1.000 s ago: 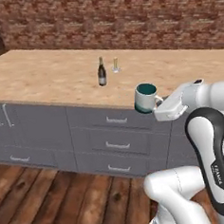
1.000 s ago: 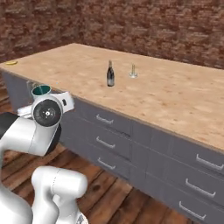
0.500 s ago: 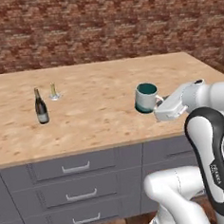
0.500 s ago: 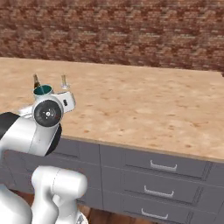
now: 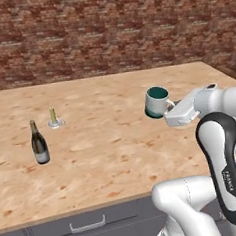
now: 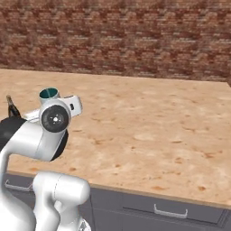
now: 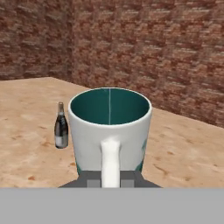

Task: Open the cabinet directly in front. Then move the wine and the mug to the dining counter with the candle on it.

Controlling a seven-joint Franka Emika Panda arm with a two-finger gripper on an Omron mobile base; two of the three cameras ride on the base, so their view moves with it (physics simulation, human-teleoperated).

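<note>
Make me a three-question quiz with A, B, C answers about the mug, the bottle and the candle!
1. Where does the wine bottle stand?
A. on the dining counter, near the candle
B. on the floor
C. inside the mug

2. What colour is the inside of the mug?
A. red
B. teal-green
C. yellow

3. What is happening with the mug?
A. lying tipped over
B. held upright by its handle in the shut jaws
C. stacked on the bottle

Answers: 1 A, it stands beside the candle on the tan top. 2 B, the hand view looks into it. 3 B, the handle sits in the gripper.
</note>
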